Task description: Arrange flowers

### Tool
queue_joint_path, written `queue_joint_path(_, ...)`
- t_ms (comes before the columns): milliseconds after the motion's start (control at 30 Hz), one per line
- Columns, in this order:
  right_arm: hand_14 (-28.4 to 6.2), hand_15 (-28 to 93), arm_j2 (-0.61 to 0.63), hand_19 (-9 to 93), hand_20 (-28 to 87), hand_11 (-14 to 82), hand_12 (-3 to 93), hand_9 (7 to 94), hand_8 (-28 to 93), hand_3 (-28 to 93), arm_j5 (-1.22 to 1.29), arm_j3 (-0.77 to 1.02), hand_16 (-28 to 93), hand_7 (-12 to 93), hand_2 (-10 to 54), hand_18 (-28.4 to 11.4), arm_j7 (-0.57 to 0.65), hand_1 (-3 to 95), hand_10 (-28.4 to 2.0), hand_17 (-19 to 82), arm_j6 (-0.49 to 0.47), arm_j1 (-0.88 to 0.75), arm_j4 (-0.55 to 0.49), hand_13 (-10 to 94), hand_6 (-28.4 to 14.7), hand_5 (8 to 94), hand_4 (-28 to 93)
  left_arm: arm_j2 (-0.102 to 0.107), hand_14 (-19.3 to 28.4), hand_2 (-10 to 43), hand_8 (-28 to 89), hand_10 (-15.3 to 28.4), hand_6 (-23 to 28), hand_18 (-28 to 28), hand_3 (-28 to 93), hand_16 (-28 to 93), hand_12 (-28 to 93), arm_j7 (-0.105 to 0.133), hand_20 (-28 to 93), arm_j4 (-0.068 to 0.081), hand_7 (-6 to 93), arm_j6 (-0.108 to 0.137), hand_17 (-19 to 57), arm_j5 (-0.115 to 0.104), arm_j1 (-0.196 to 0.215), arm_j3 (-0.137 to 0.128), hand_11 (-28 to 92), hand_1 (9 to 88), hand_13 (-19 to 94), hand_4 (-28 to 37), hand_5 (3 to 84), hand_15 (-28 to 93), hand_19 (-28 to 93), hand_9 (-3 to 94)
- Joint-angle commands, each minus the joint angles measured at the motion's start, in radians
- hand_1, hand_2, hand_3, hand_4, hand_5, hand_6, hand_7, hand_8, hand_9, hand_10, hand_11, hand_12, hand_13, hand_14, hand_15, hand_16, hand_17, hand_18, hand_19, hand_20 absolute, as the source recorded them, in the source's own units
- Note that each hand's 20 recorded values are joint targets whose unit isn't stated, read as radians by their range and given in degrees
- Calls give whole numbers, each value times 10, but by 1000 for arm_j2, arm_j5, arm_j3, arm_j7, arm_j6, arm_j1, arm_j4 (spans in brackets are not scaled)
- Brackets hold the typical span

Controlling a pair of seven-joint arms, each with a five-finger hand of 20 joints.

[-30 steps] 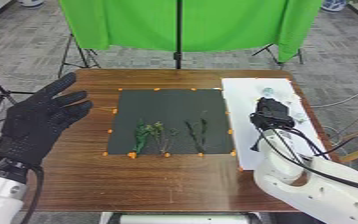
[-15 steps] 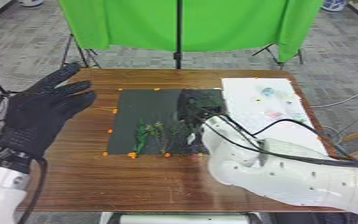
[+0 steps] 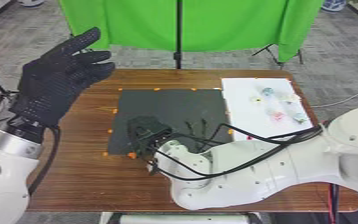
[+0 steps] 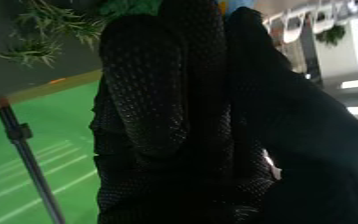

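My right hand [image 3: 149, 129] is over the left part of the dark mat [image 3: 171, 102], hiding the green stems there. Two dark stems [image 3: 196, 127] lie to its right on the mat. Seen from the right wrist, the open right hand [image 4: 198, 65] has green leaves [image 4: 127, 6] behind its fingertips, and spiky green sprigs [image 4: 55, 25] lie beside it; contact cannot be made out. Small blue [image 3: 267, 92], yellow [image 3: 257, 99] and pink [image 3: 278, 116] flowers are on the white sheet [image 3: 242, 107]. At the left, my left hand [image 3: 60, 85] is raised with fingers spread.
The brown table [image 3: 95, 185] surrounds the mat and sheet, with orange markers along the mat's edges. A green cloth [image 3: 131, 25] and a black stand [image 3: 178, 35] are beyond its far edge. The right forearm and its cables cross the table's near right part.
From the white sheet, my right hand has moved left across the mat to the stems at its left side. My left hand has risen and shifted slightly right.
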Motion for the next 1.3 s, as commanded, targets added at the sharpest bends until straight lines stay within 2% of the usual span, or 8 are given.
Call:
queue_joint_path(33, -19, 538, -57, 870, 55, 172, 264, 937, 1, 660, -12, 4, 215, 169, -95, -152, 55, 552, -58, 327, 46, 58, 33, 876, 47, 860, -283, -2, 284, 84, -106, 217, 77, 278, 755, -92, 112, 7, 164, -4, 159, -34, -93, -6, 38, -22, 284, 234, 206, -251, 309, 501, 605, 287)
queue_joint_path(167, -18, 542, -43, 863, 70, 187, 253, 937, -9, 643, -25, 32, 212, 155, -95, -151, 102, 555, -56, 321, 15, 25, 50, 874, 59, 854, -283, -16, 284, 83, -106, 217, 77, 278, 756, -92, 113, -65, 165, 40, 158, -79, -93, -5, -88, 56, 284, 233, 206, -251, 309, 501, 604, 286)
queue_joint_path(333, -18, 550, -44, 849, 98, 216, 214, 937, -26, 628, 25, 56, 211, 143, -95, -148, 102, 549, -58, 309, -43, -5, 58, 870, 67, 836, -283, -37, 284, 83, -106, 217, 77, 278, 757, -92, 112, -117, 165, 47, 157, -98, -93, -7, -110, 62, 283, 233, 206, -251, 309, 500, 603, 287)
queue_joint_path(467, -19, 560, -37, 835, 129, 224, 180, 927, -55, 599, 70, 98, 207, 137, -76, -149, 123, 538, -63, 303, -69, -38, 57, 860, 74, 782, -283, -43, 284, 83, -105, 217, 77, 278, 757, -92, 113, -115, 165, 43, 157, -99, -93, -6, -91, 46, 283, 233, 206, -251, 308, 500, 603, 286)
queue_joint_path(500, -20, 564, -27, 832, 135, 223, 176, 923, -65, 586, 71, 97, 205, 137, -72, -150, 109, 537, -63, 299, -74, -31, 55, 857, 73, 760, -283, -35, 284, 83, -105, 217, 77, 278, 756, -92, 113, -112, 165, 39, 157, -81, -93, -7, -100, 56, 283, 233, 206, -251, 308, 500, 603, 286)
queue_joint_path(700, -20, 579, -23, 829, 150, 225, 173, 904, -104, 540, 66, 119, 198, 163, -85, -152, 130, 523, -65, 292, -86, -47, 55, 844, 77, 646, -283, -41, 284, 83, -105, 217, 77, 278, 756, -92, 113, -124, 166, 52, 157, -95, -93, -10, -120, 74, 283, 234, 206, -251, 308, 500, 602, 286)
queue_joint_path(1167, -23, 589, -16, 830, 158, 230, 169, 894, -154, 527, 60, 138, 190, 165, -94, -156, 127, 511, -68, 285, -48, -54, 48, 839, 70, 605, -283, -51, 284, 84, -106, 217, 77, 279, 754, -92, 113, -133, 166, 52, 157, -93, -92, -8, -98, 57, 284, 234, 206, -250, 308, 502, 603, 285)
queue_joint_path(1300, -24, 590, -12, 829, 161, 229, 167, 893, -153, 518, 32, 154, 189, 164, -95, -156, 152, 515, -67, 283, -47, -65, 47, 838, 68, 598, -283, -59, 284, 84, -105, 217, 77, 278, 754, -93, 113, -160, 166, 62, 158, -98, -92, -11, -130, 80, 286, 234, 205, -250, 308, 502, 604, 286)
